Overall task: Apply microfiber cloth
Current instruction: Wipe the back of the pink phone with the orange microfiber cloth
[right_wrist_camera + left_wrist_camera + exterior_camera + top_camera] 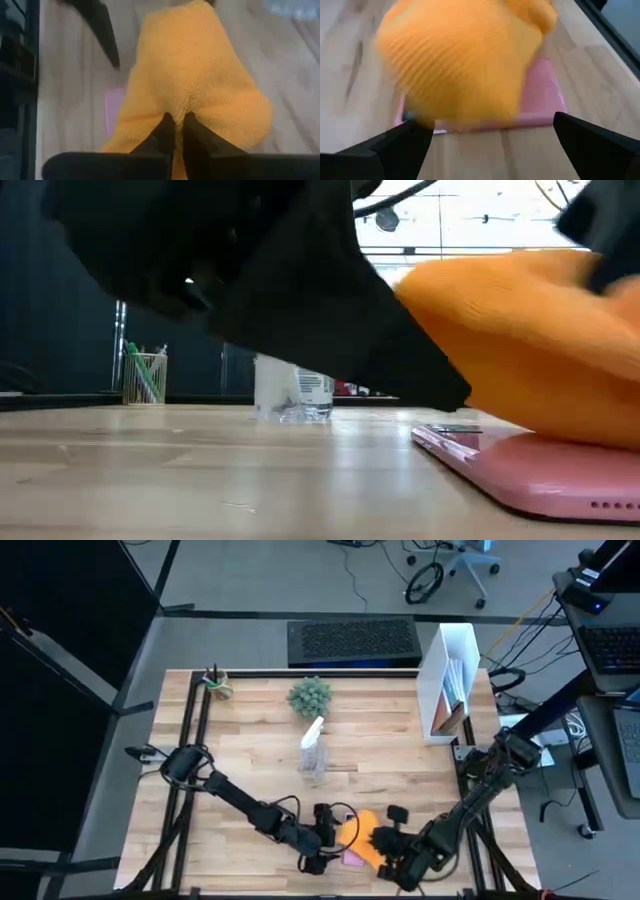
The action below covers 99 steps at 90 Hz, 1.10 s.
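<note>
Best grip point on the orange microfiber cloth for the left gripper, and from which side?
Judging from the frames: take the raised, bunched fold of the soft orange microfiber cloth from the left side, low over the wood table. The right gripper already pinches the opposite edge, and the cloth drapes over a flat pink phone, so the open left gripper has a free hump facing it.

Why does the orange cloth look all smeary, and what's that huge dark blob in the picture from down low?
Left wrist view: the microfiber cloth is smeared, probably close and moving. Low view: the blob is a robot arm right against the lens, out of focus; the window behind glares white.
</note>
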Available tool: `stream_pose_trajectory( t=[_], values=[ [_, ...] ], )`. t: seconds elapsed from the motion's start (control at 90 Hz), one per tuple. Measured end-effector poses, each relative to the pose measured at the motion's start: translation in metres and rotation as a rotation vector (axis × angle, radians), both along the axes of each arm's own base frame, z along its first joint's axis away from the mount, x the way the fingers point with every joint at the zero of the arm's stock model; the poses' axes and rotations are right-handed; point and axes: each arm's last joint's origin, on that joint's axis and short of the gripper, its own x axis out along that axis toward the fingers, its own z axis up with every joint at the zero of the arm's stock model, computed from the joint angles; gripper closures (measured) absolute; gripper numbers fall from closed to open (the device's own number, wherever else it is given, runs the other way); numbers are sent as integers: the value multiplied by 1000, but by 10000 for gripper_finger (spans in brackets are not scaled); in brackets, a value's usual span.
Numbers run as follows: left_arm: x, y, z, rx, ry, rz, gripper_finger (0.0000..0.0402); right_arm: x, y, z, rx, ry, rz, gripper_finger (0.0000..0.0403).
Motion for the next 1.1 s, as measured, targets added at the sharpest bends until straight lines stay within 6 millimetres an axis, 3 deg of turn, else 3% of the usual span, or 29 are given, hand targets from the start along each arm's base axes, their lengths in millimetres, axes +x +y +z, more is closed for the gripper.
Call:
stream_pose_trajectory(
  t=[0.233,0.378,0.756,0.944,1.1],
  values=[
    [10,8,-14,-87,9,-123,7,31,-5,-53,23,119,43,402],
    [16,10,-24,-141,-3,-166,7,34,3,-68,74,112,23,402],
    [20,18,-42,-136,37,-156,7,22,27,-56,186,65,126,403],
    [20,18,-42,-137,32,-153,7,9,30,-33,298,157,231,403],
    [20,19,-42,-137,24,-149,7,13,18,-9,179,-35,94,403]
  ],
)
